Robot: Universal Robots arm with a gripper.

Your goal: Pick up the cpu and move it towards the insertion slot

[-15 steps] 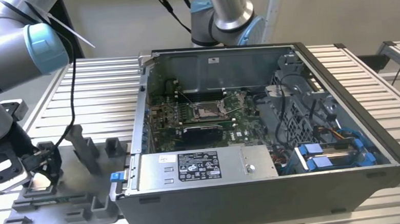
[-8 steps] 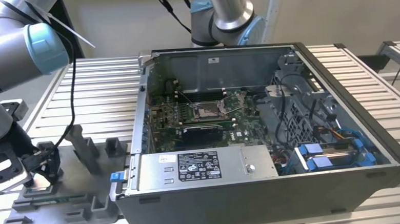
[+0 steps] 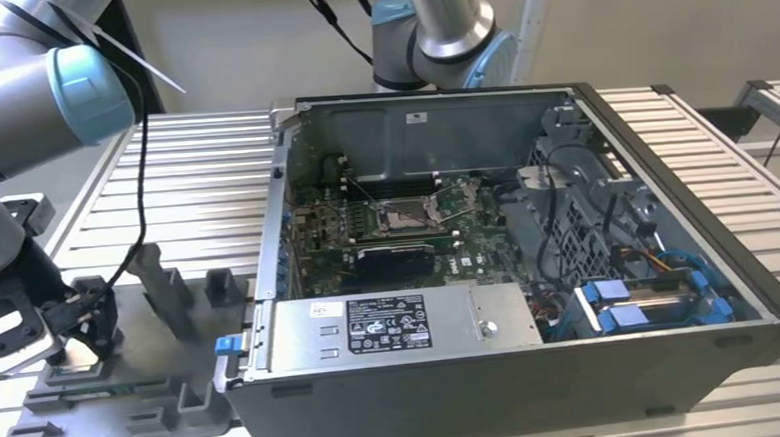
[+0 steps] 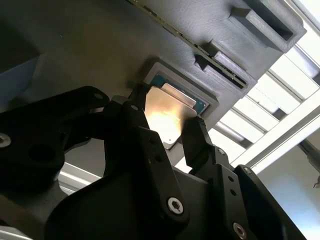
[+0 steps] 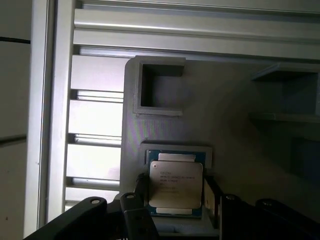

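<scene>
The cpu [image 5: 176, 181], a thin square plate with a silvery top, lies in a square nest of the grey fixture [image 5: 230, 125]. My gripper [image 5: 176, 186] straddles it, with a black finger pressed against each of two opposite edges. The second wrist view shows the same grip: the cpu [image 4: 167, 107] glints between the gripper [image 4: 167, 114] fingertips. In the exterior view the gripper [image 3: 83, 340] hangs low over the fixture [image 3: 172, 390] at the exterior view's left. The insertion slot [image 3: 404, 215], a metal-framed socket on the green motherboard, lies inside the open computer case, far from the gripper.
The open computer case [image 3: 691, 353] takes up the middle and the exterior view's right. A white-labelled metal box [image 3: 396, 328] sits along its near side, and a black block [image 3: 392, 261] lies just in front of the slot. Upright fixture posts [image 3: 166, 290] stand between gripper and case. A second arm's base [image 3: 435, 36] rises behind.
</scene>
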